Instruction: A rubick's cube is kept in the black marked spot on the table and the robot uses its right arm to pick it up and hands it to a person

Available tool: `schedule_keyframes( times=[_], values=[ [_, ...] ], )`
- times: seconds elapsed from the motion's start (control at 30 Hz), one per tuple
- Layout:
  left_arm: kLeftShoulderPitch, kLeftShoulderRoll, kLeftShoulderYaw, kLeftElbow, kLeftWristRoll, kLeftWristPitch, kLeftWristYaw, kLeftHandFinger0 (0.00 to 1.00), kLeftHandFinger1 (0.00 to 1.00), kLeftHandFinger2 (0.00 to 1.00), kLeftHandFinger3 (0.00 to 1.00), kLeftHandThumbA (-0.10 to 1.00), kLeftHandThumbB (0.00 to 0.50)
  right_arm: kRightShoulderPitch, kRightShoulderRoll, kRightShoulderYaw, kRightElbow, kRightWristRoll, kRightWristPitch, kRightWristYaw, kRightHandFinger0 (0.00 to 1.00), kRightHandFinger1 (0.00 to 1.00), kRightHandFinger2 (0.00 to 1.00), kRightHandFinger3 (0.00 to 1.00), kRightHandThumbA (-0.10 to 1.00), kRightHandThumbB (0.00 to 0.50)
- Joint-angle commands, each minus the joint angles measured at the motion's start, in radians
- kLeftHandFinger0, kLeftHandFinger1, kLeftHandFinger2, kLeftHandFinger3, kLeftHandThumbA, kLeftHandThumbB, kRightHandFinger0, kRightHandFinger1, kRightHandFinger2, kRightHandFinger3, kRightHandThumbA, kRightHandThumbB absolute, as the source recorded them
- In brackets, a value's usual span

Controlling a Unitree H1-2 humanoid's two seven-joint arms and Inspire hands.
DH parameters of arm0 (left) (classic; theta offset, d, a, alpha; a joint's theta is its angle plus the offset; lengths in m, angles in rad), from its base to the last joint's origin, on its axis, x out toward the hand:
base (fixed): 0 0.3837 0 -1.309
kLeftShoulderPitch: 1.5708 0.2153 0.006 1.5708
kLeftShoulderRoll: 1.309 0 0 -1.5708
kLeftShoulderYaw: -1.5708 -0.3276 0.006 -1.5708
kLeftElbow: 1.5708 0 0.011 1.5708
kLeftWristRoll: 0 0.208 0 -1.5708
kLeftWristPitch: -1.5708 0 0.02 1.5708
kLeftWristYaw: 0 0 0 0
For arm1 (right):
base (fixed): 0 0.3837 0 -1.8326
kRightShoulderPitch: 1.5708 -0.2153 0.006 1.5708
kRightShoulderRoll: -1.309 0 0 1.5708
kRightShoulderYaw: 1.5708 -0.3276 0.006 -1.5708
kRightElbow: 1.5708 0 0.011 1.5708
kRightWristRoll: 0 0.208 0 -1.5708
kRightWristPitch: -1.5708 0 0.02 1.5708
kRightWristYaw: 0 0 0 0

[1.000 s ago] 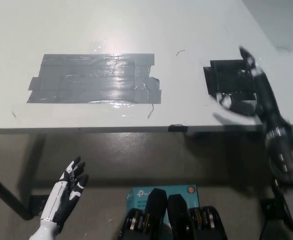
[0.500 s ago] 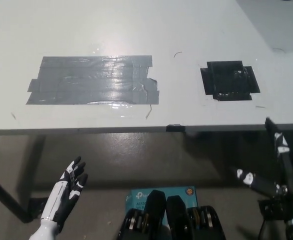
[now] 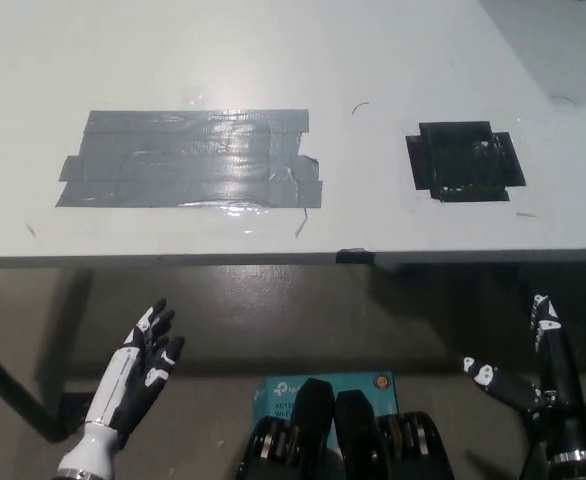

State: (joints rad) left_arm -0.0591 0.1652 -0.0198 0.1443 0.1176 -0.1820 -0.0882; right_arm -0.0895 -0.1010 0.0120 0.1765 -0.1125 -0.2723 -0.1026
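The black marked spot (image 3: 465, 161) lies on the right part of the white table (image 3: 273, 50) with nothing on it. No Rubik's cube shows anywhere in the head view. My black right hand (image 3: 543, 385) hangs below the table's front edge at the lower right, open, fingers spread, holding nothing. My white left hand (image 3: 138, 370) rests at the lower left, below the table, also open.
A wide patch of grey tape (image 3: 193, 158) covers the table's left half. A small black tab (image 3: 355, 256) sits on the table's front edge. A table leg (image 3: 13, 395) runs down at the far left. A blue box (image 3: 323, 385) lies on the floor.
My right hand has drawn back from over the black spot to below the table edge, lower right. The left hand has barely shifted.
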Motion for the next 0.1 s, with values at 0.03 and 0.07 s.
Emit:
schedule_keyframes(
  times=[0.03, 0.07],
  values=[
    [-0.013, 0.023, -0.003, -0.026, 0.023, -0.027, 0.007, 1.00, 1.00, 1.00, 1.00, 0.79, 0.200, -0.040, -0.007, -0.007, 0.008, 0.004, -0.100, 0.004, 1.00, 1.00, 1.00, 1.00, 0.90, 0.198],
    [-0.013, 0.023, -0.003, -0.026, 0.023, -0.027, 0.007, 1.00, 1.00, 1.00, 1.00, 0.79, 0.200, -0.040, -0.007, -0.007, 0.008, 0.004, -0.100, 0.004, 1.00, 1.00, 1.00, 1.00, 0.90, 0.198]
  ],
)
